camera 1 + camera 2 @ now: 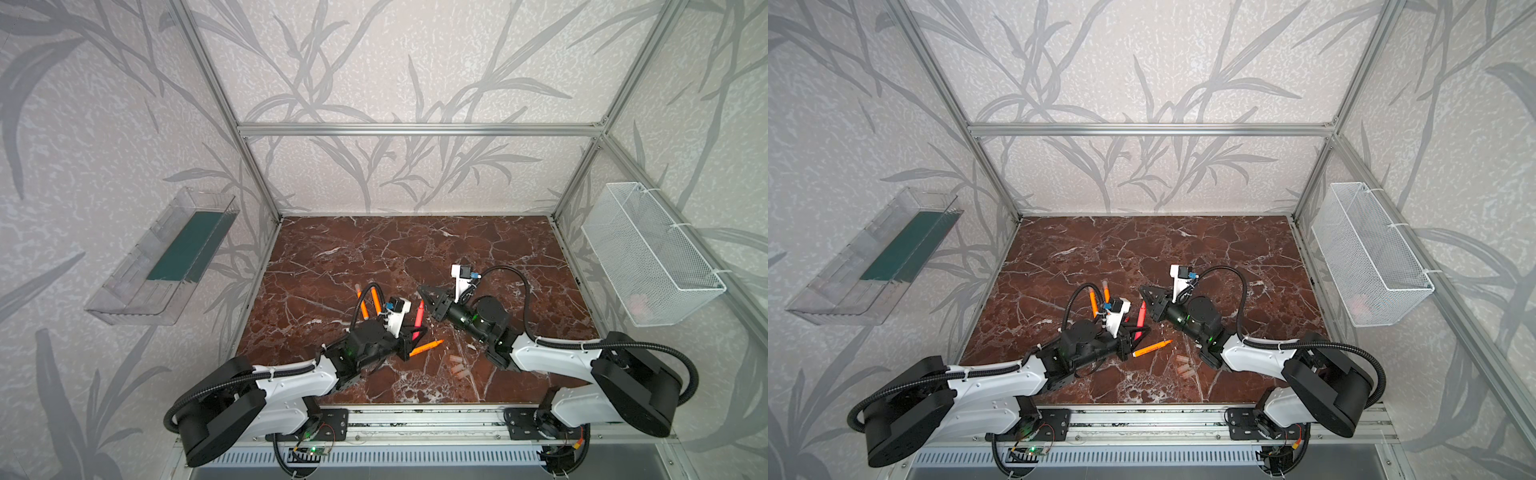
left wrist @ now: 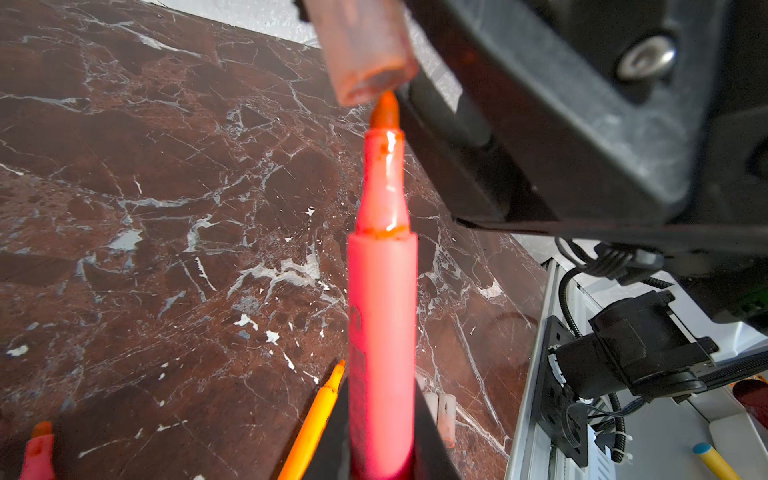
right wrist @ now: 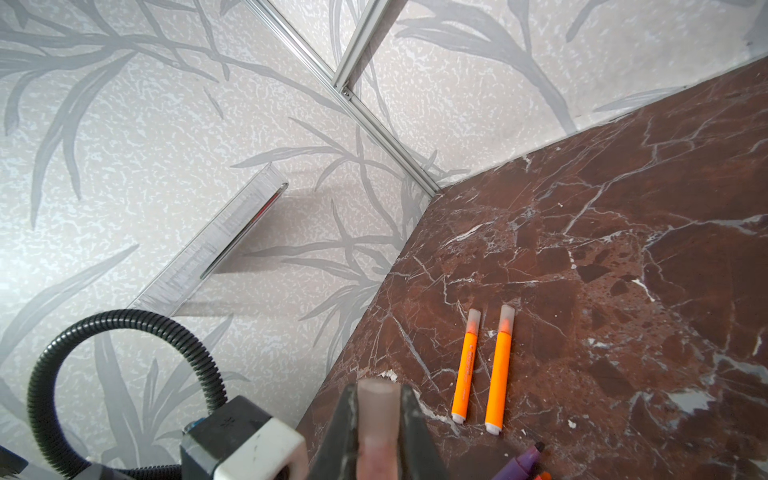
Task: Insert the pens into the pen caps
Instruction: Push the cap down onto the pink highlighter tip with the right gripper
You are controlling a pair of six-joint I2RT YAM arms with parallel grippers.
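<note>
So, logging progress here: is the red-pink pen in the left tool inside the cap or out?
Out: in the left wrist view the red-pink pen only reaches the mouth of the cap; its neck is uncovered.

Lab: aluminium frame (image 1: 419,129), wallpapered panels (image 1: 415,62)

You can read no text here. The capped orange pen (image 3: 467,365) lying toward the tabletop's (image 3: 623,249) left edge has small print along its barrel, and the red-pink pen (image 2: 382,332) has dark marks. Both are too blurred to make out.
</note>
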